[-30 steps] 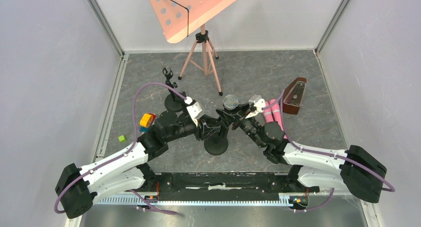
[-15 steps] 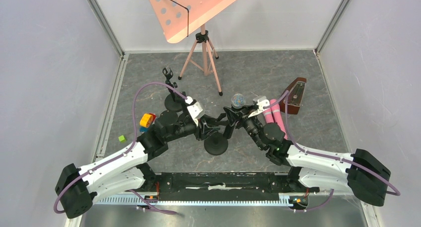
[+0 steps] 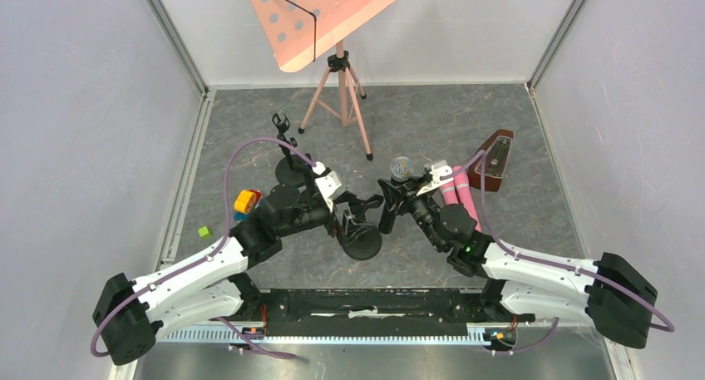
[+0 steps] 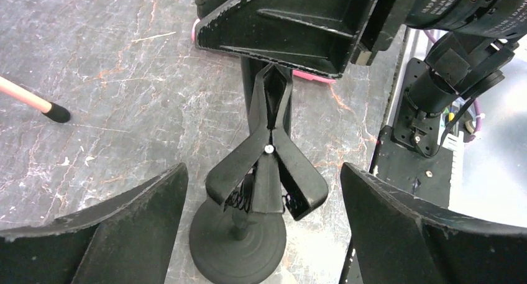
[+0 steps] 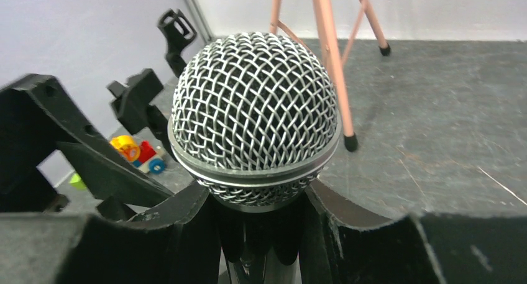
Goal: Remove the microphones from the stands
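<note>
Two half-second steps have carried the silver mesh-headed black microphone (image 5: 255, 110) rightward, clear of the black round-based stand (image 4: 239, 240). The right pincer (image 5: 256, 219) pinches its handle. The left pincer (image 4: 262, 172) hangs spread around the empty spring clamp (image 4: 268, 135). Removal looks essentially done.

grey marbled table (image 3: 416, 122) carries the stand (image 3: 362, 244), tripod (image 3: 341, 93), metronome (image 3: 492, 160), pink tubes (image 3: 462, 193), toy (image 3: 244, 202).
</note>
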Action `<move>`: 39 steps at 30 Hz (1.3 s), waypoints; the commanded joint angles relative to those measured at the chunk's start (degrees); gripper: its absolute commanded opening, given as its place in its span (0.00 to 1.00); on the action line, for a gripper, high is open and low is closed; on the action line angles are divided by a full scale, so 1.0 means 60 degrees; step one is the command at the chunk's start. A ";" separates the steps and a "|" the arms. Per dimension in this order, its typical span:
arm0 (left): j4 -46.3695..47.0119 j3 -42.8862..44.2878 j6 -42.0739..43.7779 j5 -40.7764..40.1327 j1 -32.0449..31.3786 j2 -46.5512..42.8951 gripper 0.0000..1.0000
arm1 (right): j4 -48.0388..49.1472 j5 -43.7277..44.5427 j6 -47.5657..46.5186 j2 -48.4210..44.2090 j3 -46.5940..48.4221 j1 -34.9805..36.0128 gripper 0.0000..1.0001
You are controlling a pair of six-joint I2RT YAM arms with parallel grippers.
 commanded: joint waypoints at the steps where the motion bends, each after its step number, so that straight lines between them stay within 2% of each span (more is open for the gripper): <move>1: 0.0056 0.0198 -0.0056 -0.0101 -0.0017 -0.0439 1.00 | -0.1664 0.1303 0.0011 -0.0166 0.0393 0.0034 0.38; 10: -0.0005 -0.0008 -0.0289 -0.0758 -0.0019 -0.1600 1.00 | -0.2781 0.0448 -0.0192 -0.0194 0.0513 -0.0228 0.39; 14: 0.0070 -0.0275 -0.0357 -0.1392 -0.0019 -0.2406 1.00 | -0.5363 0.1756 -0.0323 0.0766 0.1619 -0.0296 0.39; 17: 0.0069 -0.0435 -0.0408 -0.1679 -0.0019 -0.2916 1.00 | -0.6262 0.1038 -0.0447 0.1433 0.1925 -0.0886 0.40; 22: -0.0136 -0.0421 -0.0439 -0.1724 -0.0019 -0.3018 1.00 | -0.5818 -0.1372 -0.0161 0.1697 0.1367 -0.2122 0.41; 28: -0.0211 -0.0295 -0.0449 -0.1601 -0.0019 -0.2723 1.00 | -0.5670 -0.2910 -0.0220 0.2229 0.1110 -0.2932 0.42; 34: -0.0172 -0.0183 -0.0496 -0.1378 -0.0019 -0.2377 1.00 | -0.5139 -0.3099 -0.0031 0.2527 0.0830 -0.3243 0.42; 39: -0.0123 -0.0206 -0.0552 -0.1480 -0.0019 -0.2433 1.00 | -0.4793 -0.2286 0.0089 0.2712 0.0609 -0.3254 0.42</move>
